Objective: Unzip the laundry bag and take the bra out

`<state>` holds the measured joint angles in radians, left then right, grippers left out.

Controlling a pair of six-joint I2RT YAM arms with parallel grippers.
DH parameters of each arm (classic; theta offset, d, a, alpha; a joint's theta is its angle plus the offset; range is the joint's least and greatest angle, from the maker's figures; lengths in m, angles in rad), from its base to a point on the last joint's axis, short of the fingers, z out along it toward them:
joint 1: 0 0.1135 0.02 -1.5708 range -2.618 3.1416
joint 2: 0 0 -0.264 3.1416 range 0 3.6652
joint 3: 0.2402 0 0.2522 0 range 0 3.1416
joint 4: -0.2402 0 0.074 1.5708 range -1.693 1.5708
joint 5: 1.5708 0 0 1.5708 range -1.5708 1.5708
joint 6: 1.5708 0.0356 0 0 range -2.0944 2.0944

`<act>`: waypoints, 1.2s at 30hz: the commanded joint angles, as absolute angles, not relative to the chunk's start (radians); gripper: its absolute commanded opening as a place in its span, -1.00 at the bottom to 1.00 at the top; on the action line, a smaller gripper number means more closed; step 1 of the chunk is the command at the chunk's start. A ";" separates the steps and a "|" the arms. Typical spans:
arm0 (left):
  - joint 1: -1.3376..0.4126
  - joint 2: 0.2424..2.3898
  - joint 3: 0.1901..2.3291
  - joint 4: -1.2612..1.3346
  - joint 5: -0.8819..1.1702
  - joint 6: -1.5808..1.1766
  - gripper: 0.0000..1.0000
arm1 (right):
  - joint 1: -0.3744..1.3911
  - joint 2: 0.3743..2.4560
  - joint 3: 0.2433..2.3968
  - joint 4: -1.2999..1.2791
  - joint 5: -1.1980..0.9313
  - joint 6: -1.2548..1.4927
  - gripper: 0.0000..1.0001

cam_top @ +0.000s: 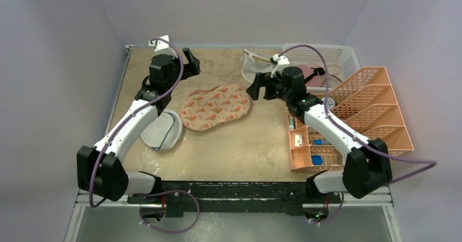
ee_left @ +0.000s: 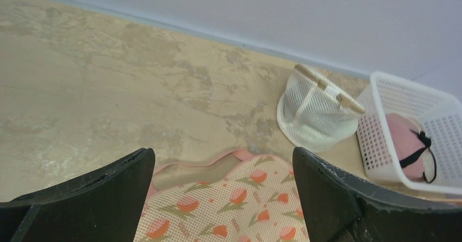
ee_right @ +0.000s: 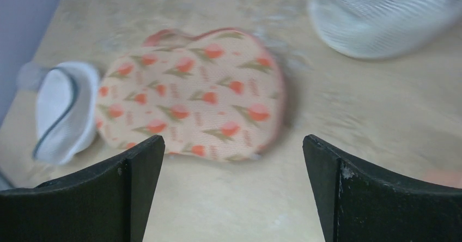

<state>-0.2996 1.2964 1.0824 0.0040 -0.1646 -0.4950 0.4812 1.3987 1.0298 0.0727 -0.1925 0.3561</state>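
Left gripper (cam_top: 192, 61) hovering over far-left edge of laundry bag (cam_top: 215, 107), jaws gaping wide. Right gripper (cam_top: 260, 86) hanging just off bag's right end, jaws also wide, gripping nothing. Bag lying flat mid-table (cam_top: 234, 149). Round mesh pouch (cam_top: 162, 130) sitting just beside its left end, cup-shaped mesh pouch (cam_top: 251, 65) beyond.

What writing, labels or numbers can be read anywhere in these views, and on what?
No text can be read in any view.
Laundry bag: small reddish marks between the printed flowers may be lettering, but they are too blurred to read.
Orange tray: the small things in it may carry labels, but they are too small to read.
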 commanded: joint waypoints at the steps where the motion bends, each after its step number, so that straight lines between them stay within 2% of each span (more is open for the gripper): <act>1: -0.355 1.372 1.165 -0.002 -0.108 -0.447 0.93 | 0.401 1.295 0.917 0.071 -0.109 0.359 1.00; 10: -0.610 1.527 1.217 -0.120 -0.199 -0.251 0.80 | 0.343 1.035 0.786 0.073 0.021 0.332 1.00; 15: -0.749 1.644 1.254 -0.178 -0.236 -0.153 0.59 | 0.337 0.965 0.740 0.074 0.032 0.325 1.00; 18: -0.814 1.720 1.287 -0.210 -0.285 -0.129 0.54 | 0.336 0.952 0.723 0.069 0.032 0.326 1.00; 24: -0.857 1.848 1.380 -0.276 -0.337 -0.136 0.39 | 0.336 0.930 0.691 0.070 0.027 0.331 1.00; 28: -0.857 1.909 1.414 -0.303 -0.328 -0.153 0.21 | 0.336 0.919 0.667 0.074 0.027 0.340 1.00; 36: -0.862 1.957 1.393 -0.299 -0.320 -0.167 0.12 | 0.336 0.904 0.627 0.081 0.020 0.364 1.00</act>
<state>-0.8623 1.9434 1.3708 -0.3130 -0.3027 -0.1612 0.3401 0.9272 0.6384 0.0433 0.0101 0.3473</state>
